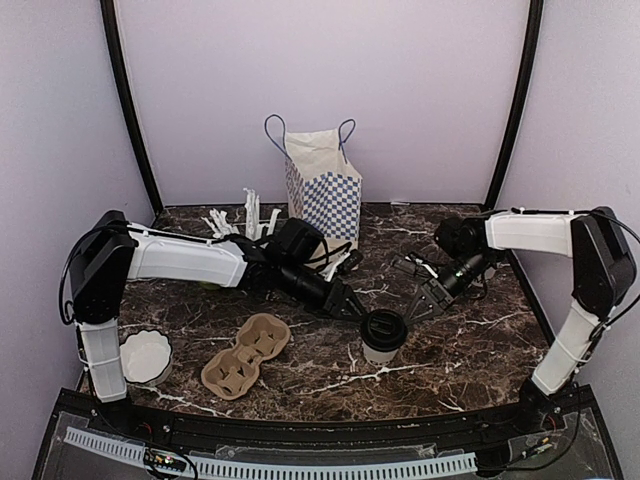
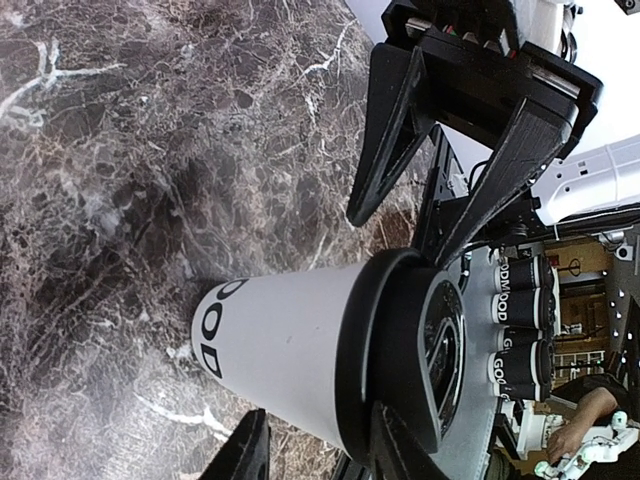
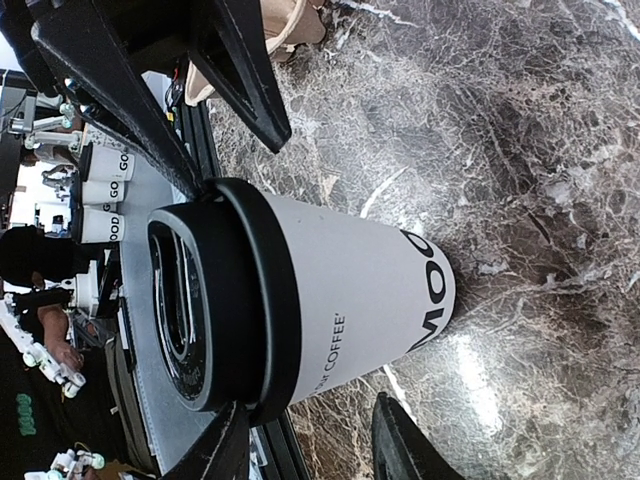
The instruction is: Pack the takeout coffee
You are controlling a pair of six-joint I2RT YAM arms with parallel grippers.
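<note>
The cup [image 1: 383,337], lettered "MOOD" and "COFFEE", stands upright on the worktop [image 1: 470,360] between the spread left fingers [image 3: 245,75] and the spread right fingers [image 2: 385,140].

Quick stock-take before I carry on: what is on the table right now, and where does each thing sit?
coffee cup: one in view, white with black lid and black lettering, upright at front centre
cup carrier: one, brown pulp, left of the cup, wells look empty
paper bag: one, white with blue check, upright at back centre
straws: a bunch, white, left of the bag
round dish: one, white, front left by the left arm's base
table: one, dark brown marble
left gripper: one, black, open, just left of the cup's lid
right gripper: one, black, open, just right of the cup's lid
</note>
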